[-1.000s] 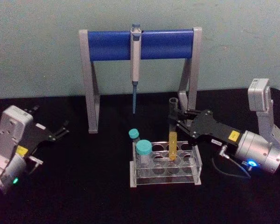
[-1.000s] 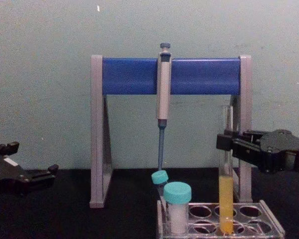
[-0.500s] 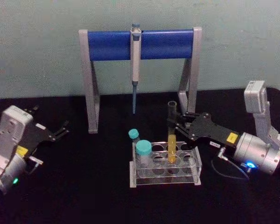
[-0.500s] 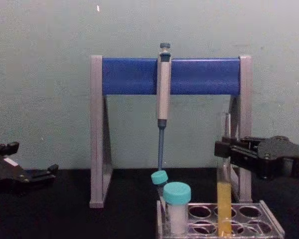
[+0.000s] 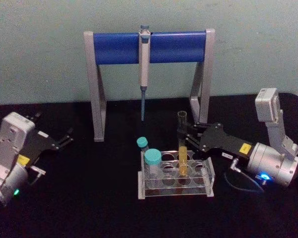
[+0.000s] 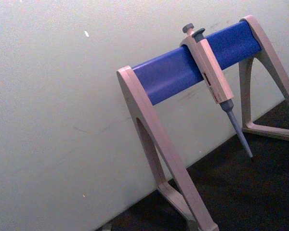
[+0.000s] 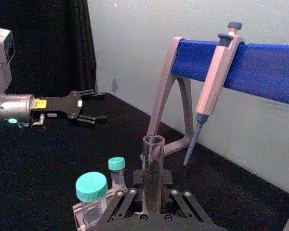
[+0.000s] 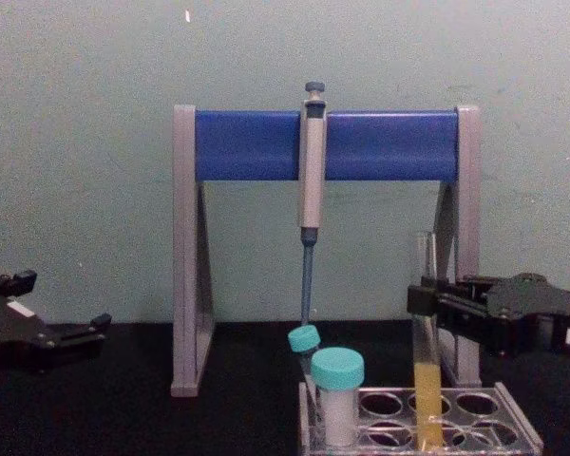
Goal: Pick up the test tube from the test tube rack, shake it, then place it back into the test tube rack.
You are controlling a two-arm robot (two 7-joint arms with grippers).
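Observation:
The test tube [image 5: 182, 148] is a long clear glass tube with yellow-orange liquid in its lower part. It stands upright with its bottom in a hole of the clear test tube rack [image 5: 209, 174]. My right gripper [image 5: 185, 135] reaches in from the right and is shut on the tube's upper half. From the side, the tube [image 8: 427, 380] dips into the rack [image 8: 515, 433] with the right gripper [image 8: 427, 309] clamped above the liquid. The right wrist view shows the tube's open mouth [image 7: 152, 159] between the fingers. My left gripper [image 5: 64, 139] rests open at the far left, well away.
Two teal-capped tubes [image 5: 152, 157] stand in the rack's left end. Behind the rack is a grey-and-blue pipette stand [image 5: 114, 48] with a pipette [image 5: 144, 59] hanging from it, tip down. The black tabletop [image 5: 89, 198] runs back to a pale wall.
My right gripper has come down with the test tube, and the tube's bottom now sits deeper in the rack hole. The left arm has stayed put.

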